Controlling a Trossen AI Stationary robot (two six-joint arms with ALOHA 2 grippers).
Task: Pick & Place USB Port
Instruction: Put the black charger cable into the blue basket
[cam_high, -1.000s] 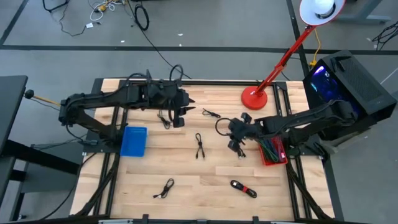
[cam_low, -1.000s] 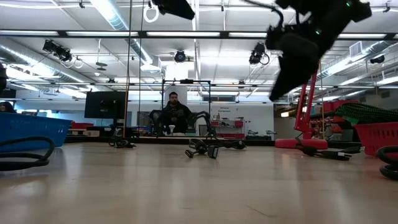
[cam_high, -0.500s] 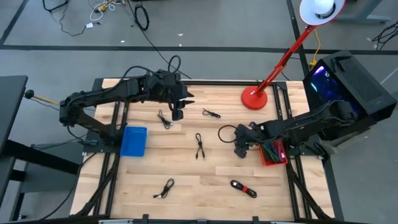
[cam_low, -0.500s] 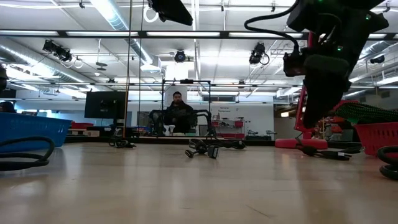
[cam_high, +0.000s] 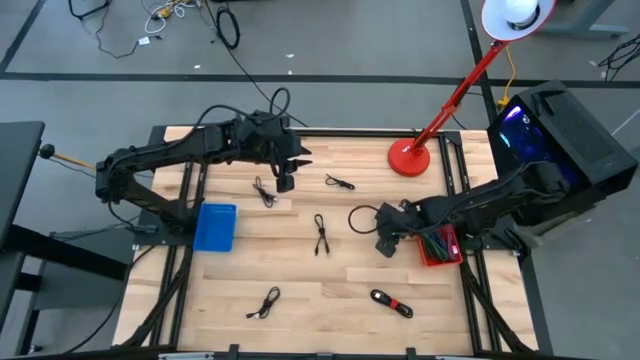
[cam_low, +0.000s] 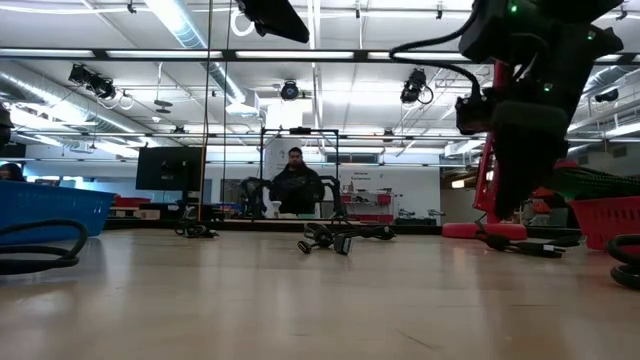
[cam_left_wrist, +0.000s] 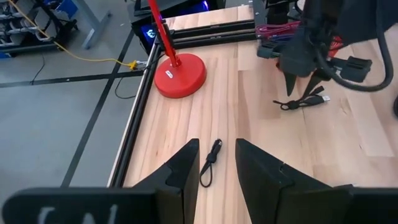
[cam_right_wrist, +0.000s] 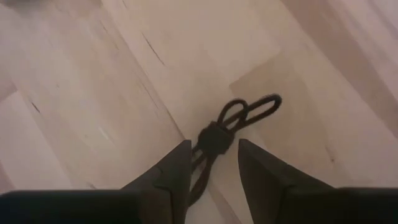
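Observation:
Several bundled black USB cables lie flat on the wooden table (cam_high: 300, 270). My right gripper (cam_high: 384, 246) is open and points down over one of them (cam_right_wrist: 231, 115), right of centre; its fingers (cam_right_wrist: 174, 168) stand on either side of the cable's tied middle. That cable also shows in the left wrist view (cam_left_wrist: 303, 101). In the low view my right gripper (cam_low: 515, 205) hangs a little above the table. My left gripper (cam_high: 285, 182) is open and empty, held above the far left-centre, facing another cable (cam_left_wrist: 211, 160).
A blue bin (cam_high: 215, 227) stands at the left and a red bin (cam_high: 438, 243) of cables at the right. A red lamp base (cam_high: 408, 157) stands at the far right. More cables lie near centre (cam_high: 321, 235), near the front (cam_high: 265, 303) and front right (cam_high: 392, 303).
My right gripper has gone toward the table's near edge and down, turning from a slant to pointing straight down over the cable. My left gripper has drawn back a little toward the far edge.

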